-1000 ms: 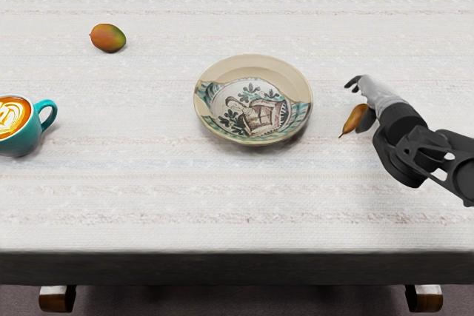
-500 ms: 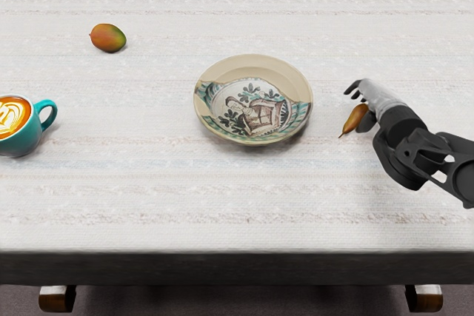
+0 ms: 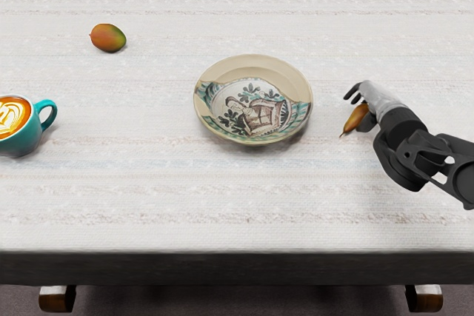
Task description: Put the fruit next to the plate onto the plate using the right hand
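Fingers [image 3: 354, 94] of the right hand [image 3: 375, 100], dark-tipped, are spread a little apart and lightly hooked. They hang just past the upper end of the fruit [image 3: 354, 118] and pinch nothing, as far as the head view shows. The palm sits right over the fruit's right side and hides part of it, so whether the thumb touches the fruit cannot be told. The right arm comes in from the picture's right edge, low over the tabletop [image 3: 222, 183]. The left arm is out of sight.

The step in hand looks like the reach and grasp: the hand is in position at the fruit, and the grip is not yet made. The next move probably calls for lowering and curling the fingers round the fruit's thicker end, then lifting it and carrying it left onto the plate [image 3: 253, 61].

The fruit is small, slim and pear-shaped, orange-brown, with a thin stem end pointing down and left. It lies tilted on the tabletop, near the plate's right rim but clear of it. Being narrow and rounded, it may roll or slip out of a loose grip.

The plate is shallow, cream-rimmed, painted in blue-green and brown, with nothing on it. Far to the left lie a mango [image 3: 108, 38] and a teal coffee cup [image 3: 21, 125].
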